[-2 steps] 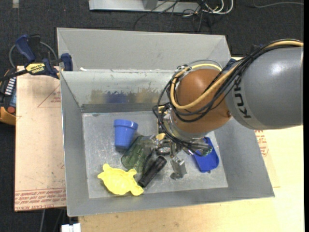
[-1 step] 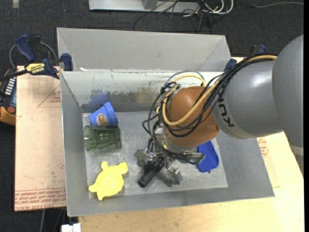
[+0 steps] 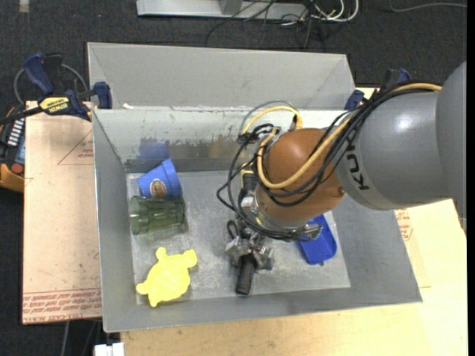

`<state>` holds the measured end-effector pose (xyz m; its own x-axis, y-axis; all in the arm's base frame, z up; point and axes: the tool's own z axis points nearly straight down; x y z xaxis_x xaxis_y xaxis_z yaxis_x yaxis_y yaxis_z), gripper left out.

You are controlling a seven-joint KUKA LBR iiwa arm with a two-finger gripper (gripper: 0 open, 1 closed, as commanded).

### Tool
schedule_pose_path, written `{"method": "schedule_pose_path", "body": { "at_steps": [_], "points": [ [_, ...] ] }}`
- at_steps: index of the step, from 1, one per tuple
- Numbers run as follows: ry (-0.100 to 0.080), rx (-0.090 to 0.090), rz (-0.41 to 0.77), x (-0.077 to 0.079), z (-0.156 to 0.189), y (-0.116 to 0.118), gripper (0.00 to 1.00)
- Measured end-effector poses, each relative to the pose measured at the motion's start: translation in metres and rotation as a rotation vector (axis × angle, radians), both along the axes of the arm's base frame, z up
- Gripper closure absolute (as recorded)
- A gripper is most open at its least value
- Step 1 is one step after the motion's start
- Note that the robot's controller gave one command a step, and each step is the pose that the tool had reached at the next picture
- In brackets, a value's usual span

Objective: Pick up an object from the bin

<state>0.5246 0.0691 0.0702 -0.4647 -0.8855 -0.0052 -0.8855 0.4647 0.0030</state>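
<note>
- We see a short black cylinder [image 3: 243,280] lying near-centre on the floor of the grey metal bin [image 3: 111,213].
- The gripper [image 3: 251,256] hangs at its far end; apart or together, we cannot tell.
- A blue plastic block [image 3: 320,249] lies to the right, and a yellow plastic figure [image 3: 167,277] near-left.

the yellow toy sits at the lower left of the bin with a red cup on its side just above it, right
Not quite. It is a green cup, see-through, not a red one. The camera view shows it on its side just above the yellow toy at the lower left of the bin.
</note>
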Motion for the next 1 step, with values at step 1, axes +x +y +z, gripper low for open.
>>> {"method": "schedule_pose_path", "body": {
  "at_steps": [1],
  "points": [
    [0.0, 0.0, 0.0, 0.0, 0.0, 0.0, 1.0]
  ]
}}
